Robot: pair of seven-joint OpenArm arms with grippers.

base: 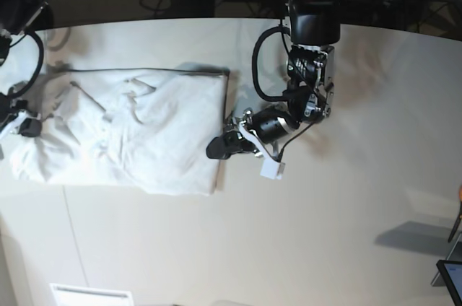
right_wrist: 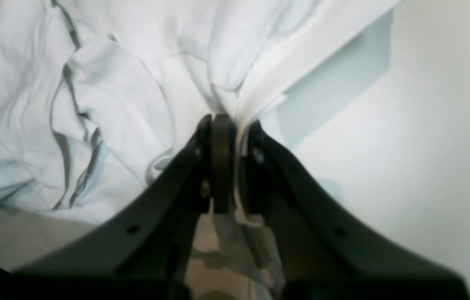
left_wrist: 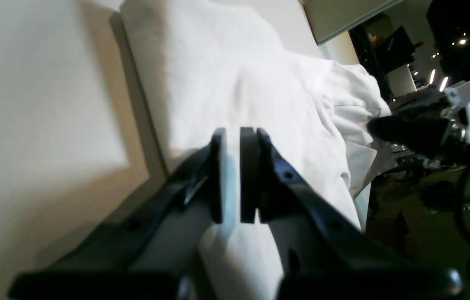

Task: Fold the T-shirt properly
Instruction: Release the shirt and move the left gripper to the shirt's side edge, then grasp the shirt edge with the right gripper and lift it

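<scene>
- The shirt lay spread on the left half of the table in the base view, a rough wide rectangle. Its right edge ran straight and tidy; its left part was bunched and creased.
- The right claw was closed on a pinch of cloth at the shirt's left end; in its wrist view fabric was drawn up tight between the jaws, with folds fanning away from them.
- The left claw was at the shirt's straight right edge, its jaws almost together. Its wrist view showed white cloth behind and below the narrow gap, but I could not tell whether any cloth was caught there, so it counted as shut, hold uncertain.
- Judged from the layout, at most one fold seemed made: the shirt looked narrowed to a band. The crumpled left end still needed smoothing, and further folds were left to bring it to a compact square.
</scene>
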